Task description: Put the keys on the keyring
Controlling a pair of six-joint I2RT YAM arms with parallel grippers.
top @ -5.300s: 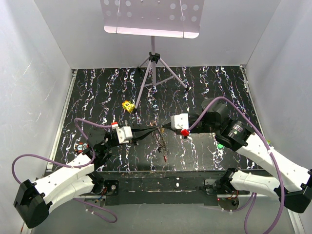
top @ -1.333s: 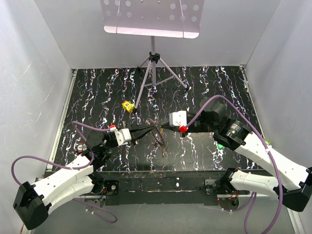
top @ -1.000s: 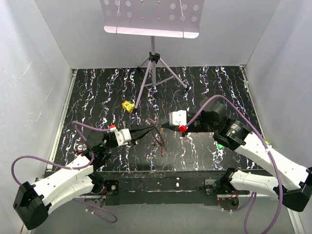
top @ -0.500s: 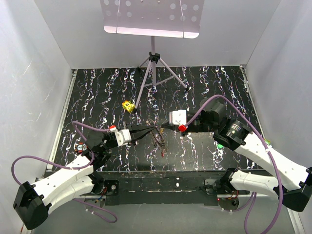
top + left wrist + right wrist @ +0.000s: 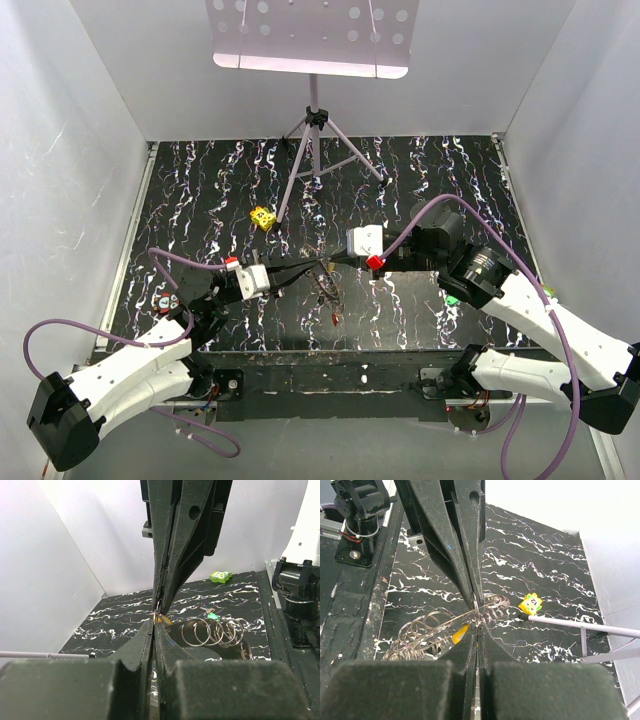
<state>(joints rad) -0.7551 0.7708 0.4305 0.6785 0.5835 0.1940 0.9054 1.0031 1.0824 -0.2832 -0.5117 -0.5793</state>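
Plainly, both sets of jaws are fully closed and meet tip to tip above the middle of the table (image 5: 200, 200). The right gripper (image 5: 477, 622) pinches the thin wire of the keyring (image 5: 427, 626), whose loops hang free to one side. The left gripper (image 5: 154, 624) nips in at the same spot, with an orange key (image 5: 460, 633) just beneath; whether it grips key or wire I cannot tell. Holding the ring aloft between two arms probably lets one steady the coil while the other threads. Another key lies on the table beside the right arm, not yet threaded.
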